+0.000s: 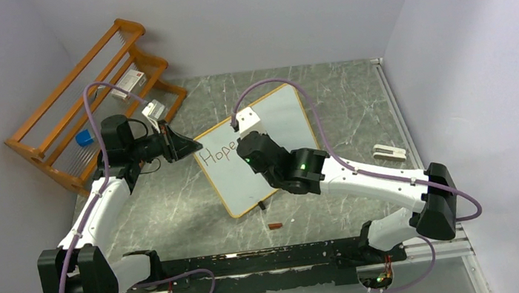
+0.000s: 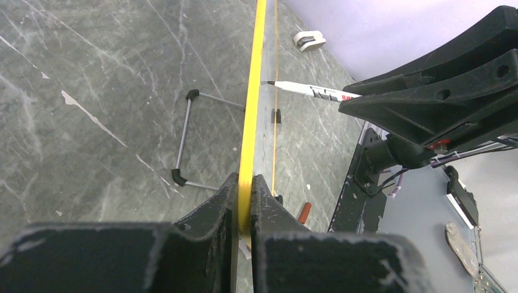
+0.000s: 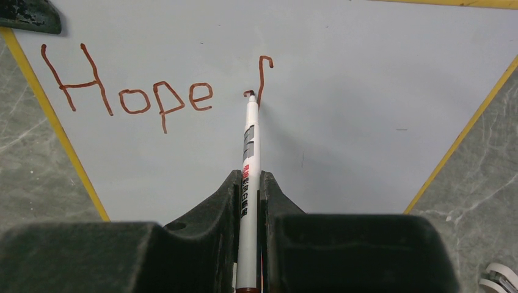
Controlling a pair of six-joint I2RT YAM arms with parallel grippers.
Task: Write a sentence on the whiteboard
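The whiteboard (image 1: 277, 120) stands tilted on the table, yellow-rimmed. My left gripper (image 1: 180, 143) is shut on its left edge; in the left wrist view the rim (image 2: 251, 91) runs edge-on between the closed jaws of that gripper (image 2: 244, 195). My right gripper (image 3: 249, 183) is shut on a white marker (image 3: 249, 146), whose tip touches the board. Of the sentence, "Hope" (image 3: 128, 91) and a partly drawn "f" (image 3: 262, 73) show in reddish-brown ink. The marker (image 2: 311, 91) also appears in the left wrist view, held by the right gripper (image 2: 440, 97).
A red marker cap (image 1: 274, 226) lies on the table in front of the board. A white eraser (image 1: 389, 151) sits to the right. A wooden rack (image 1: 86, 100) with small items stands at the back left. The board's wire stand (image 2: 186, 134) rests behind it.
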